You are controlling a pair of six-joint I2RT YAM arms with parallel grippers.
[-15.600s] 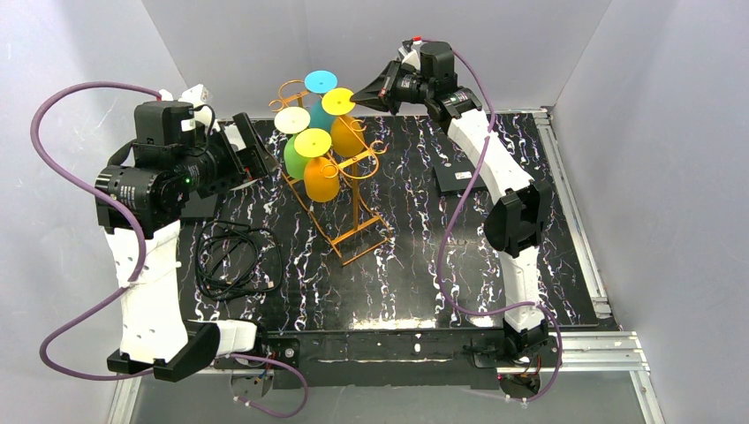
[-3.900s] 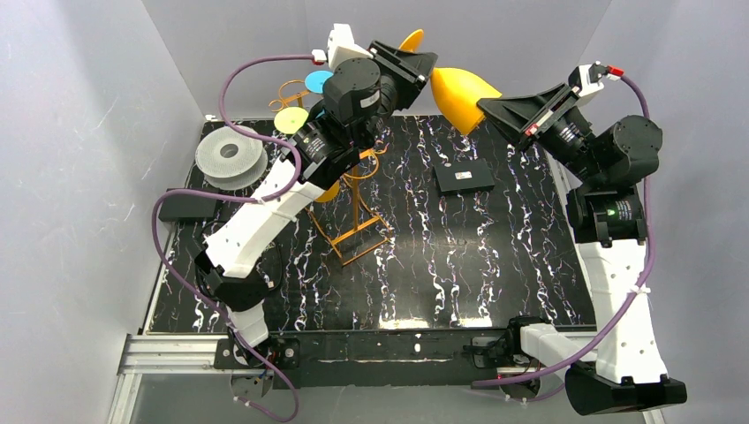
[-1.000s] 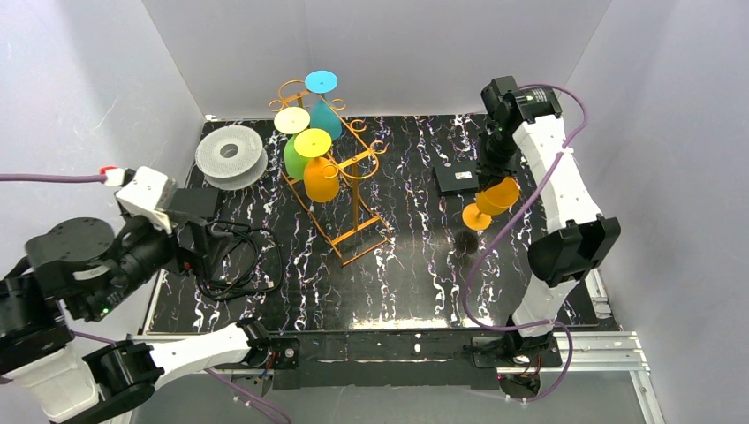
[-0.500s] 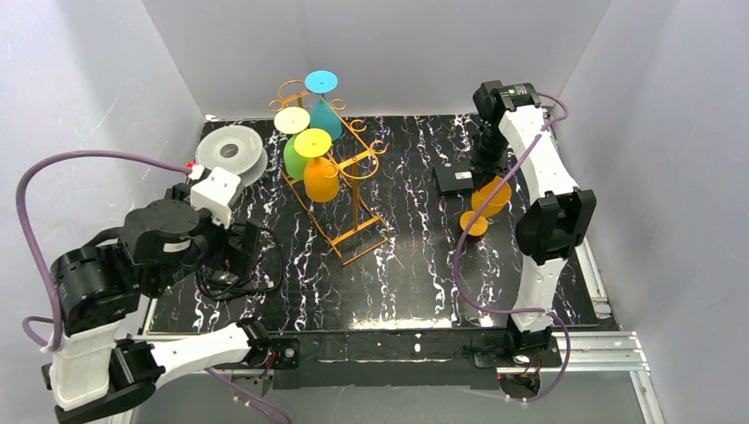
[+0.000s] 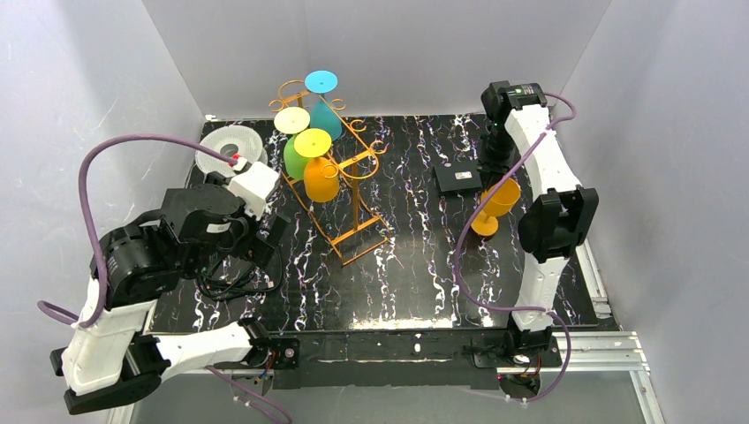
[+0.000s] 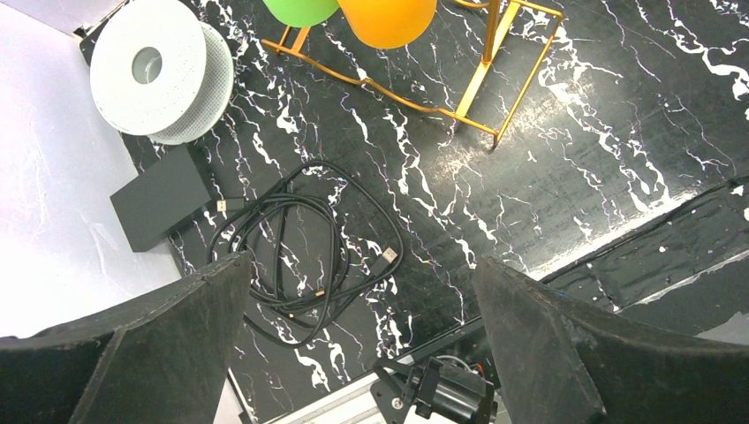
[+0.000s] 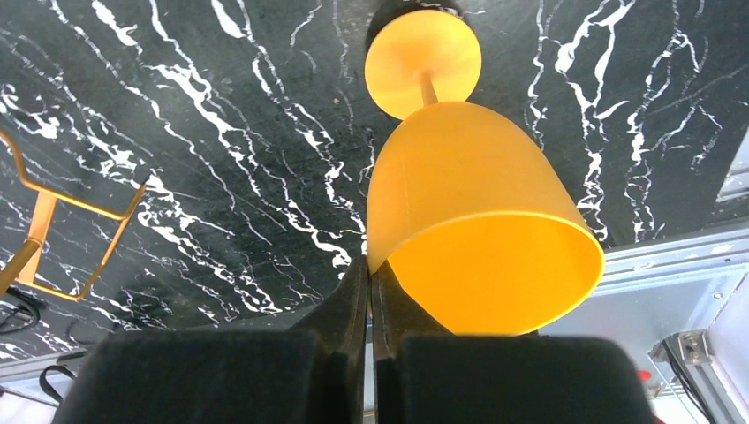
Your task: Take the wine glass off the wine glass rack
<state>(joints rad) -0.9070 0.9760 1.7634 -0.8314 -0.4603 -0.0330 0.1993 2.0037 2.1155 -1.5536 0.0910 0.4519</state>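
The orange-gold wire rack (image 5: 357,217) stands at the back middle of the table, and its legs show in the left wrist view (image 6: 484,78). Several glasses hang on it, among them a cyan one (image 5: 323,113), a green one (image 5: 294,159) and an orange one (image 5: 321,180). My right gripper (image 5: 504,183) (image 7: 369,267) is shut on the rim of another orange wine glass (image 5: 497,200) (image 7: 459,194). That glass stands bowl up at the right, away from the rack, with its foot (image 7: 424,60) down at the tabletop. My left gripper (image 5: 268,237) (image 6: 360,265) is open and empty above the table's left front.
A white spool (image 5: 223,150) (image 6: 157,72) lies at the back left, with a black box (image 6: 163,200) beside it. A coil of black cable (image 6: 309,252) lies under my left gripper. Another black box (image 5: 457,179) lies behind the held glass.
The right arm has shifted the orange glass slightly right and set it more upright, foot at the table. The left arm has swung right and forward over the cable.
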